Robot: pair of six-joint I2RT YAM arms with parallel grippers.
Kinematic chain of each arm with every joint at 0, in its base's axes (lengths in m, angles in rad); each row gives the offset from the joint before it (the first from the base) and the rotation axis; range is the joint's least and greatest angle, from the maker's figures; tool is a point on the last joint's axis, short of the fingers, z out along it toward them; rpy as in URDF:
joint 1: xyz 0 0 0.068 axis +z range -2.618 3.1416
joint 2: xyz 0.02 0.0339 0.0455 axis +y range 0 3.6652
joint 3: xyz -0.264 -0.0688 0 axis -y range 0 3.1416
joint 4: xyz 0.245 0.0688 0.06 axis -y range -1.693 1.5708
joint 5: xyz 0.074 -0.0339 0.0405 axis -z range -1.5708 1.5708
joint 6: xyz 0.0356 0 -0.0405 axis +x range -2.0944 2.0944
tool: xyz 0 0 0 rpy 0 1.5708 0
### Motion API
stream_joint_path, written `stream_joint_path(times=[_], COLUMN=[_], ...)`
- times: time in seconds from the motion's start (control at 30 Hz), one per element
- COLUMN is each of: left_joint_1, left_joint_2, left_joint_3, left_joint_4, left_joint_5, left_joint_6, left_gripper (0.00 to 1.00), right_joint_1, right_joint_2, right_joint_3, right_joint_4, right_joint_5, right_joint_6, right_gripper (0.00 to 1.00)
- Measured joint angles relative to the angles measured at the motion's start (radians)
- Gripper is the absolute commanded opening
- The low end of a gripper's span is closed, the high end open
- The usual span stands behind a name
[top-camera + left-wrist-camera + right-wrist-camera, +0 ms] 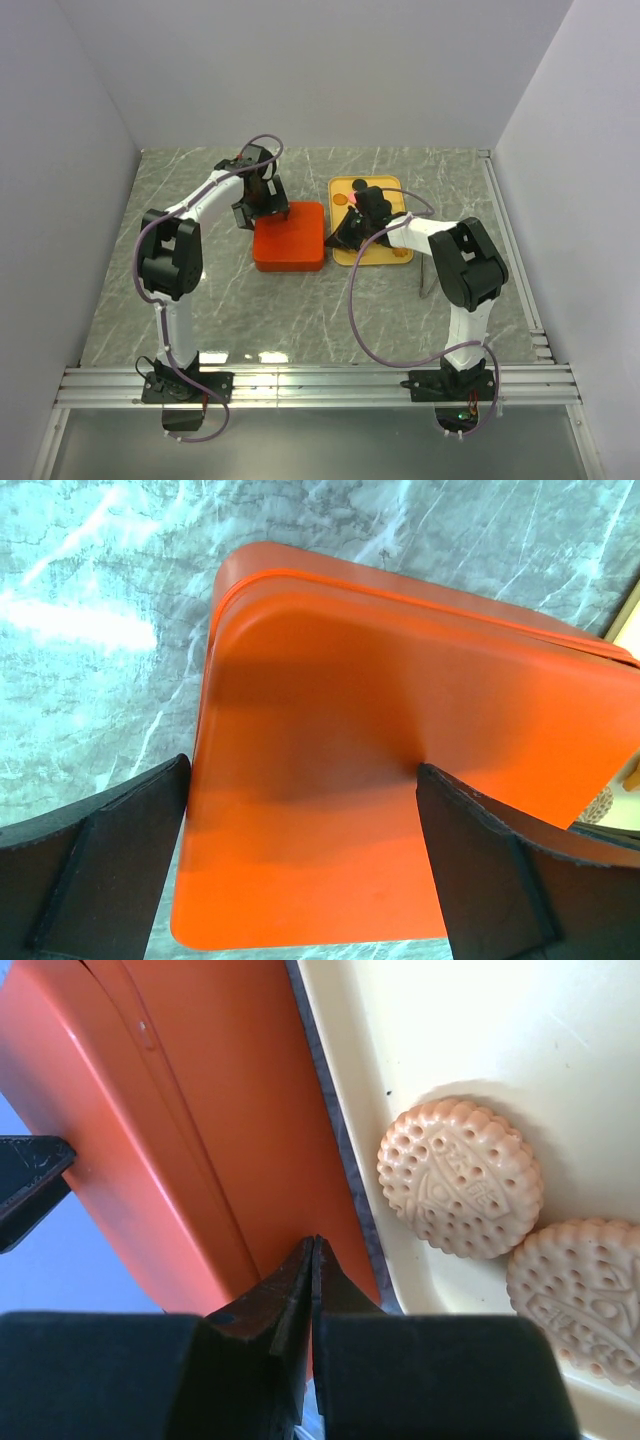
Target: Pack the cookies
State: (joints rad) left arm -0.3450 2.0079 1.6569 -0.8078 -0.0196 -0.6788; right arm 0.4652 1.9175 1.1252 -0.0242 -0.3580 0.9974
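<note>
Two tan cookies [460, 1175] visible; one orange box [290, 240]; one yellow tray [500, 1040].

At the lower right of the right wrist view, one of the cookies [580, 1290] is cut off by the frame edge. In the top view the right arm [425, 232] covers the middle of the yellow tray [345, 256]; the pieces there are too small to make out.

White-and-black arms [170, 320], looping purple cables [351, 300]
</note>
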Motion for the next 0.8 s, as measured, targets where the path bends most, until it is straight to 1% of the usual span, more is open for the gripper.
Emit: stream_joint_path(times=[0.27, 0.4, 0.43, 0.63, 0.8], left_joint_1=[0.001, 0.010, 0.014, 0.037, 0.045], left_joint_2=[0.002, 0.002, 0.004, 0.020, 0.035], left_joint_3=[-0.007, -0.010, -0.010, -0.005, 0.007], left_joint_4=[0.010, 0.014, 0.014, 0.019, 0.022], left_joint_5=[-0.005, 0.006, 0.013, 0.057, 0.081], left_joint_6=[-0.014, -0.018, -0.018, -0.022, -0.021], left_gripper=[1.00, 1.00, 0.99, 0.99, 0.99], right_joint_1=[0.000, 0.000, -0.001, -0.011, -0.023], right_joint_2=[-0.005, -0.017, -0.021, -0.050, -0.082], right_joint_3=[-0.005, -0.007, -0.007, -0.007, -0.007], right_joint_4=[0.003, -0.006, -0.009, -0.027, -0.058], right_joint_5=[-0.003, -0.004, -0.004, -0.005, 0.004], right_joint_6=[-0.018, -0.031, -0.034, -0.060, -0.092], right_gripper=[0.08, 0.13, 0.16, 0.21, 0.22])
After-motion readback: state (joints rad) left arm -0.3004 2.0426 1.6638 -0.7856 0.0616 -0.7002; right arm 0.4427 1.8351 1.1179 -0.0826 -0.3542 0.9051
